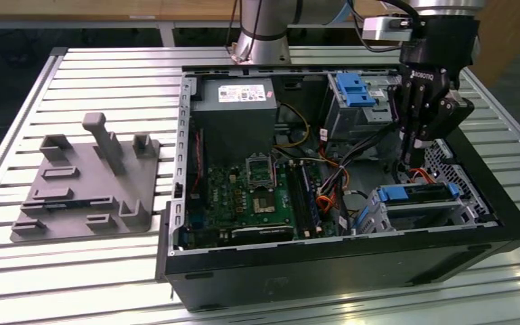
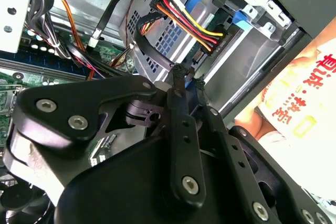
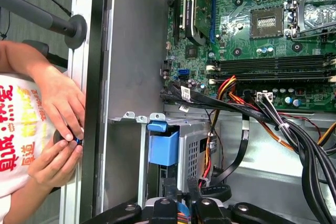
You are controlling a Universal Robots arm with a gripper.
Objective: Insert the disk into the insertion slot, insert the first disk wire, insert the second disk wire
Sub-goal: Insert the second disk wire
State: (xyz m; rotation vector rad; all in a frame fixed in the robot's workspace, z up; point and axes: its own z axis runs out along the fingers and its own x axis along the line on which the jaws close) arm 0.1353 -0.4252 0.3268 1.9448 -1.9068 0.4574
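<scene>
An open black computer case [image 1: 332, 261] lies on its side on a slatted metal table [image 1: 106, 271], with a grey moulded fixture [image 1: 84, 189] well apart from it towards the exterior view's left. Inside the case are a green motherboard [image 1: 242, 196], a grey power supply [image 1: 233, 101] and a taller grey bay with a blue latch [image 1: 355, 95]. The disk [image 1: 420, 193], edged by its blue carrier, sits inside the insertion slot [image 1: 427, 217], a silver metal cage in the case's corner at the exterior view's right; most of its label is hidden by the cage and the cables. The black gripper [image 1: 408, 157] reaches down into the case just above the cage's rear end. In the second wrist view the gripper [image 2: 189, 78] has its fingers [image 2: 178, 74] drawn nearly together, with a sliver of gap between them. A black flat cable [image 3: 243, 140] curves down to the fingertips, but whether they pinch its end cannot be made out, because the gripper's own body covers that spot. A bundle of red, yellow and orange wires [image 2: 189, 24] ends in a black plug [image 2: 212, 43] at the disk's edge; whether it is seated is unclear. Beside the case's outer wall, one hand [image 3: 63, 108] and another hand [image 3: 52, 161] of a person in a white printed shirt [image 2: 304, 93] meet around a small dark object, cut off at the frame edge.
</scene>
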